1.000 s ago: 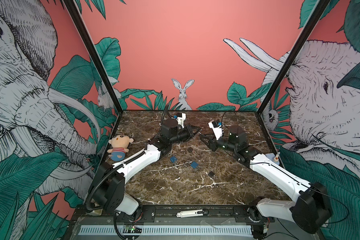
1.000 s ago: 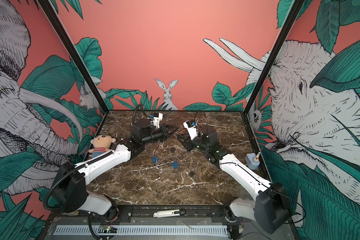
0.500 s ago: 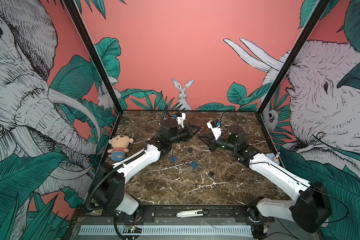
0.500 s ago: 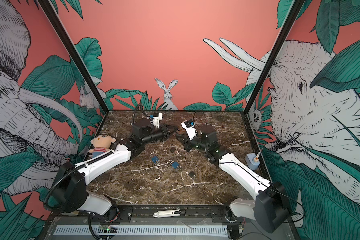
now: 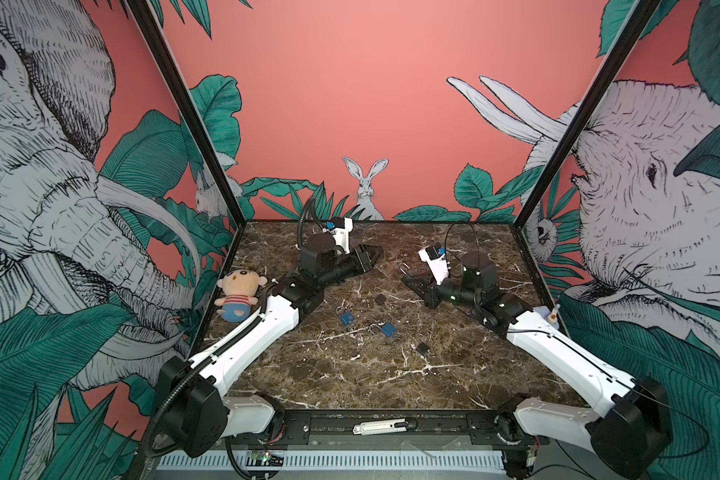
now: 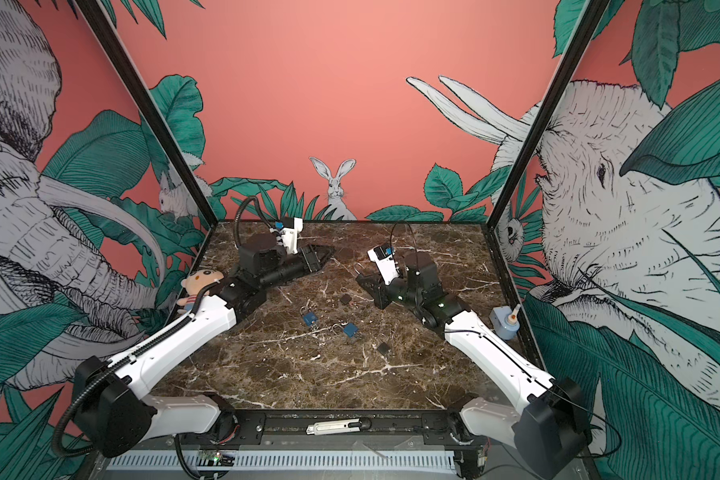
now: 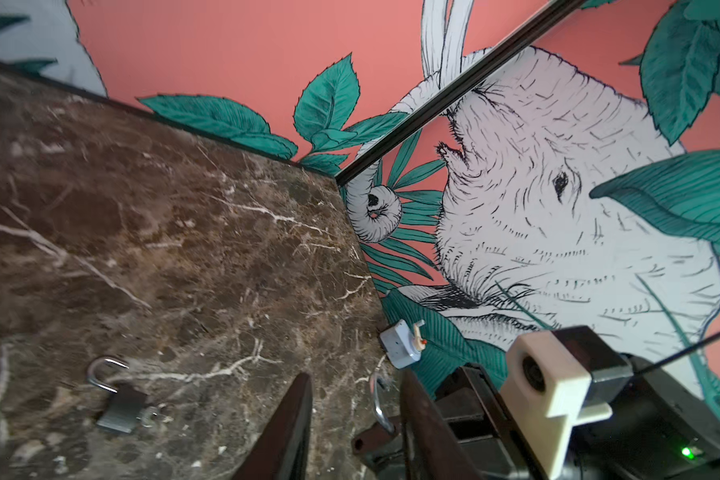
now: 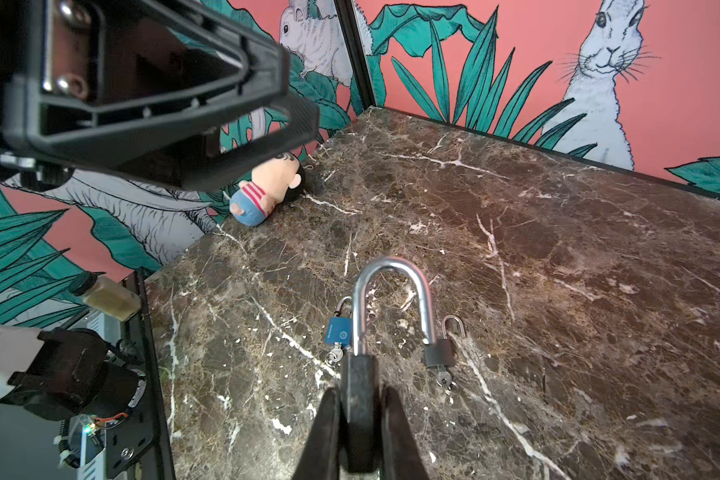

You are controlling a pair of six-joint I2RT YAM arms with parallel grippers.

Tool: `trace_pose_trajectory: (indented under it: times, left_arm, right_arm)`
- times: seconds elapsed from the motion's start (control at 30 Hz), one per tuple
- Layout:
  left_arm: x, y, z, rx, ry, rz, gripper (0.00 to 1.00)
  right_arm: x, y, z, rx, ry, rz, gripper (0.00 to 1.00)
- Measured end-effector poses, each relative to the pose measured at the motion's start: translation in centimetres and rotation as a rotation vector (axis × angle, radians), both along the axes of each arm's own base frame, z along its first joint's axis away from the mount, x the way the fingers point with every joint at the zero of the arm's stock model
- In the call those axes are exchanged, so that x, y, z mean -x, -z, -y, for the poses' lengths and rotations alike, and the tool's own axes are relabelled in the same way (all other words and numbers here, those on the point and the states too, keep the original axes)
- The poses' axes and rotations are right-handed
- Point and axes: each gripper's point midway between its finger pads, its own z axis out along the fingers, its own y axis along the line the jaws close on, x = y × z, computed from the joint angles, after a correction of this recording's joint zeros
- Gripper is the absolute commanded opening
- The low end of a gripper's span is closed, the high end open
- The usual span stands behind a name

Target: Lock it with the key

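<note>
My right gripper [image 8: 359, 419] is shut on the dark body of a padlock [image 8: 358, 386]. Its silver shackle [image 8: 391, 270] stands open with one leg free. In both top views this gripper [image 5: 408, 277] [image 6: 362, 279] hovers at the back middle of the marble table. My left gripper [image 7: 356, 419] is open and holds nothing. Through its gap I see the held padlock's shackle [image 7: 378, 405]. Its tips [image 5: 375, 254] [image 6: 328, 251] point at the right gripper from a short way off. No key shows on the held padlock.
Loose padlocks lie mid-table: two blue [image 5: 346, 318] [image 5: 388, 329] and two black [image 5: 380, 298] [image 5: 422, 348], some with keys [image 8: 444, 380] in them. A plush doll [image 5: 238, 297] sits at the left wall, a small blue-grey box [image 6: 504, 322] at the right. A utility knife [image 5: 381, 427] lies on the front rail.
My left gripper's jaws have come apart. The right gripper has closed on the padlock and stayed about where it was.
</note>
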Motion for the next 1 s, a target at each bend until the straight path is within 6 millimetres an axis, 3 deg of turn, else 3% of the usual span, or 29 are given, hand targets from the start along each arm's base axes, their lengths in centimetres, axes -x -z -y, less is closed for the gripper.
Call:
trace_pose_trajectory:
  times: [0.2, 0.47, 0.7, 1.0]
  left_arm:
    - [2.0, 0.5, 0.8, -0.117, 0.156, 0.128, 0.24]
    - [4.5, 1.6, 2.9, -0.118, 0.389, 0.150, 0.19]
    - [5.4, 3.9, 4.2, -0.116, 0.511, 0.075, 0.17]
    - [7.0, 4.5, 4.3, -0.118, 0.587, 0.048, 0.16]
  right_arm:
    - [2.0, 1.2, 0.0, 0.022, -0.051, -0.085, 0.00]
    - [5.0, 3.1, -0.5, 0.078, -0.126, -0.205, 0.00]
    - [4.9, 1.8, -1.0, 0.069, -0.143, -0.197, 0.00]
    - [4.5, 1.9, -1.3, 0.072, -0.146, -0.207, 0.00]
